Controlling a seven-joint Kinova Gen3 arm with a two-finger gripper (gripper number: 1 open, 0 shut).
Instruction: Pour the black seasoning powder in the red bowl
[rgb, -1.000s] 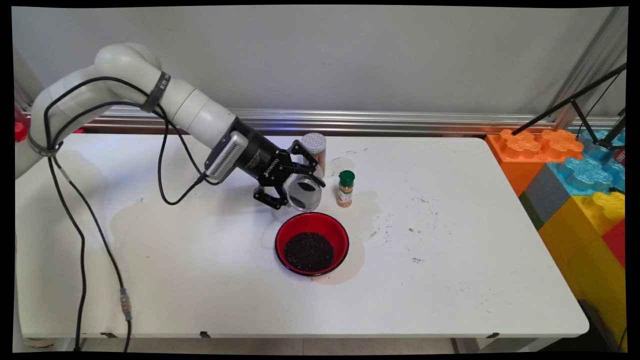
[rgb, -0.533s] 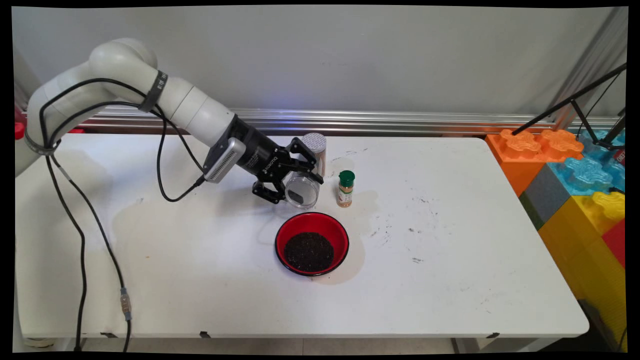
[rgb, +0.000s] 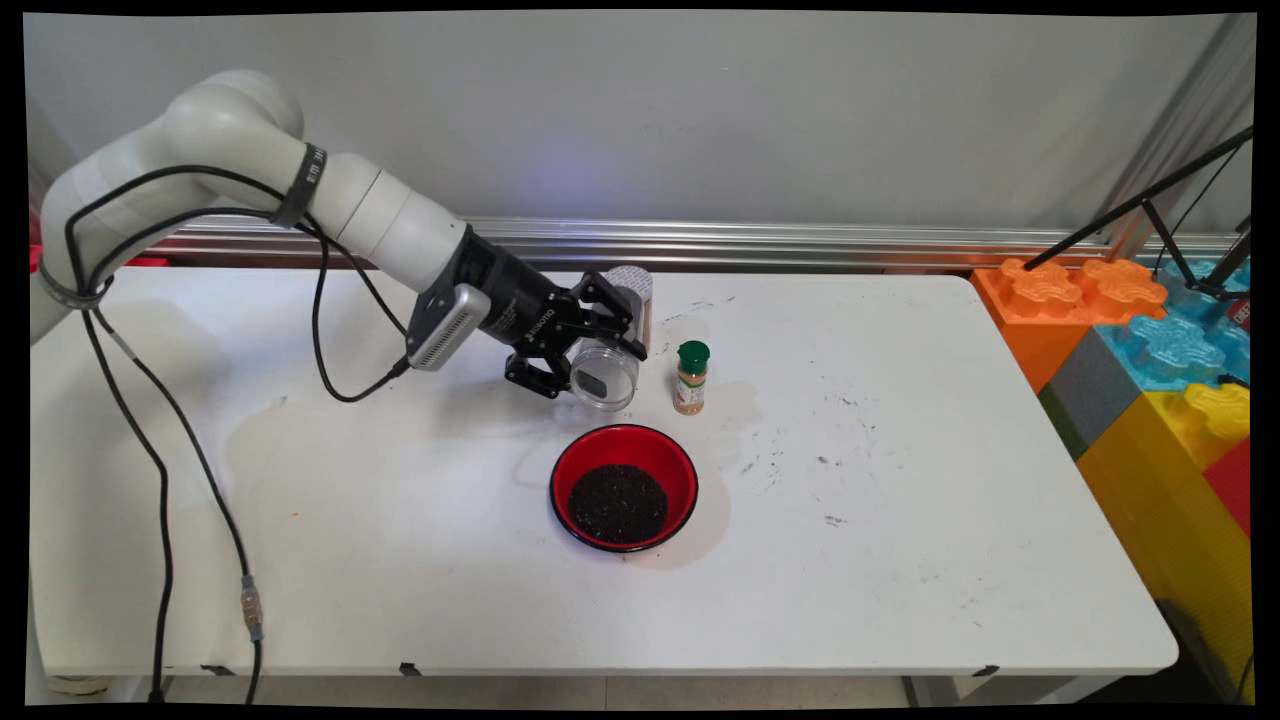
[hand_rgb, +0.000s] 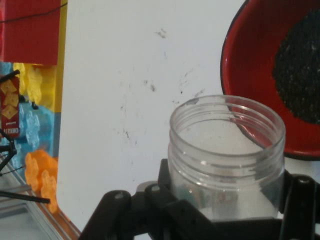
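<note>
One black gripper (rgb: 590, 345) is clamped on a clear open jar (rgb: 603, 378), tipped sideways, mouth toward the red bowl (rgb: 624, 487) just nearer the camera, apparently almost empty.

Our arm (rgb: 300, 190) reaches in from upper left, forearm angled down-right over the table. Gripper (rgb: 590, 365) tilted sideways, fingers (hand_rgb: 300, 200) clamped tight around what we're holding.
</note>
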